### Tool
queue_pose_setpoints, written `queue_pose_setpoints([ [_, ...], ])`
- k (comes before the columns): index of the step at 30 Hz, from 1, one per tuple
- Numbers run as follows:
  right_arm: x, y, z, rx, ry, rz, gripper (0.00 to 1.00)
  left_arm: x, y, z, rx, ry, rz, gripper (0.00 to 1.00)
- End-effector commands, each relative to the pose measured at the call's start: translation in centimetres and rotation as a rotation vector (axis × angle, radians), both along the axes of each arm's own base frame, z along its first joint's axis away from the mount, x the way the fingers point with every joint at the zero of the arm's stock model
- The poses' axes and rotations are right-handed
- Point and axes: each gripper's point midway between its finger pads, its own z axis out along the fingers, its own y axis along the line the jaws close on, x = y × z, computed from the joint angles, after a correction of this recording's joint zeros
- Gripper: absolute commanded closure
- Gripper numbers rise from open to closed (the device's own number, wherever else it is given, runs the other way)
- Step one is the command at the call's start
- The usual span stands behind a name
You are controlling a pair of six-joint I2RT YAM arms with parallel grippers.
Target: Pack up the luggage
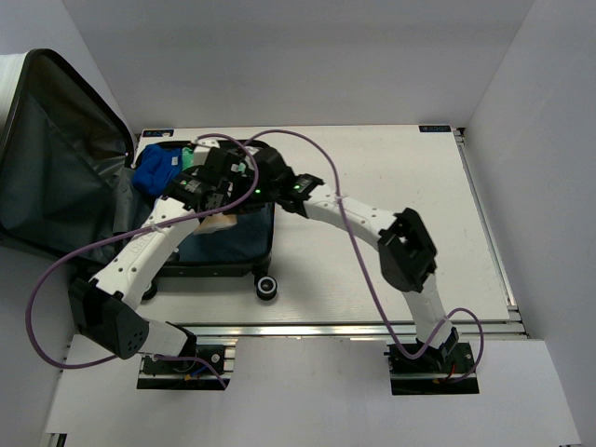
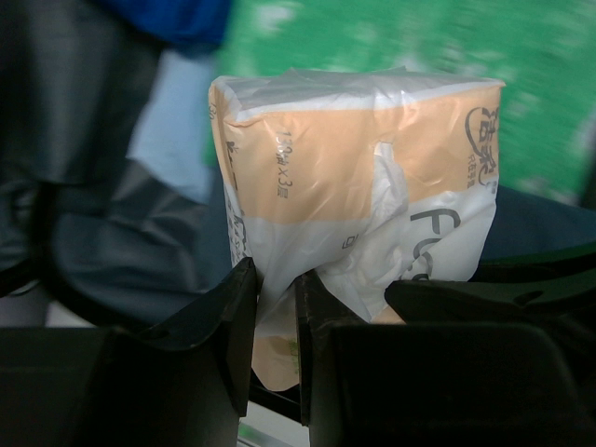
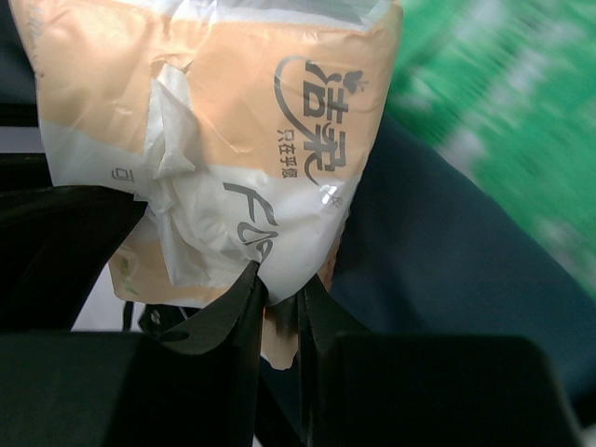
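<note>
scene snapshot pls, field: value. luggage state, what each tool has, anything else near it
luggage: open, lid leaning out to the left
pack: plastic-wrapped, orange and white, within the luggage's outline in the top view; lifted or resting, cannot tell
left tool: shut on the pack's wrap
right tool: shut on the same pack's wrap
blue item: at the luggage's far left corner
green thing: behind the pack, too blurred to name

"洁柔" + "Fa…" on tissue pkg (image 3: 214, 140)
</note>
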Motion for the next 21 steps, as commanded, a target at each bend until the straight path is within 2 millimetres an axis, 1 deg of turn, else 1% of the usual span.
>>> queue_pose_setpoints([
  [1, -5.9, 7.7, 8.6, 0.236, -0.106, 0.184, 1.0, 1.1, -0.6, 4.6, -0.141, -0.188, -0.001, 1.0],
  [2, -6.7, 9.3, 6.9, 0.224, -0.093, 0.21, 1.0, 1.1, 0.0, 5.0, -0.126, -0.199, -0.005, 1.0],
  [3, -6.7, 10.0, 7.3, 0.235, -0.102, 0.212, 1.0, 1.4, 0.4, 5.5, -0.129, -0.225, -0.004, 1.0],
  [4, -6.8, 11.0, 7.2, 0.245, -0.104, 0.212, 1.0, 1.3, 1.5, 5.2, -0.114, -0.223, 0.019, 1.0],
  [5, -7.3, 11.6, 7.5, 0.262, -0.099, 0.218, 1.0, 1.2, 2.4, 5.3, -0.094, -0.228, 0.031, 1.0],
  [6, -7.3, 12.1, 7.2, 0.267, -0.095, 0.216, 1.0, 1.4, 2.9, 5.3, -0.09, -0.236, 0.041, 1.0],
  [7, -7.5, 12.6, 6.4, 0.263, -0.092, 0.212, 1.0, 1.6, 4.1, 4.9, -0.078, -0.232, 0.072, 1.0],
  [8, -7.6, 13.2, 6.2, 0.276, -0.096, 0.214, 1.0, 1.7, 4.5, 4.1, -0.067, -0.208, 0.075, 1.0],
  [9, -7.9, 13.5, 5.7, 0.273, -0.091, 0.219, 1.0, 1.8, 5.0, 3.6, -0.065, -0.195, 0.092, 1.0],
  [10, -8.2, 14.0, 4.2, 0.259, -0.079, 0.229, 1.0, 1.8, 5.3, 3.1, -0.067, -0.181, 0.101, 1.0],
  [11, -8.3, 14.2, 3.6, 0.253, -0.074, 0.232, 1.0, 1.9, 6.2, 1.8, -0.064, -0.158, 0.132, 1.0],
  [12, -8.6, 14.4, 2.6, 0.239, -0.062, 0.245, 1.0, 1.8, 6.6, 1.0, -0.068, -0.143, 0.146, 1.0],
  [13, -8.5, 14.6, 1.1, 0.219, -0.05, 0.248, 1.0, 1.7, 7.0, 0.3, -0.066, -0.133, 0.159, 1.0],
  [14, -8.4, 14.6, 0.7, 0.205, -0.049, 0.25, 1.0, 1.6, 8.0, -0.3, -0.063, -0.141, 0.19, 1.0],
  [17, -8.2, 14.5, -0.3, 0.183, -0.073, 0.275, 1.0, 1.8, 9.3, -0.3, -0.061, -0.179, 0.236, 1.0],
  [18, -8.4, 14.5, 0.0, 0.185, -0.078, 0.288, 0.98, 1.8, 9.9, 0.1, -0.061, -0.198, 0.244, 1.0],
  [19, -8.7, 14.4, 0.0, 0.179, -0.079, 0.3, 0.94, 1.8, 9.9, 0.2, -0.049, -0.206, 0.231, 1.0],
  [20, -8.7, 14.1, -0.1, 0.174, -0.08, 0.308, 0.81, 1.9, 10.3, 0.1, -0.044, -0.221, 0.228, 1.0],
  [21, -9.1, 13.9, 0.7, 0.184, -0.09, 0.326, 0.74, 1.7, 10.6, 0.5, -0.049, -0.245, 0.221, 1.0],
])
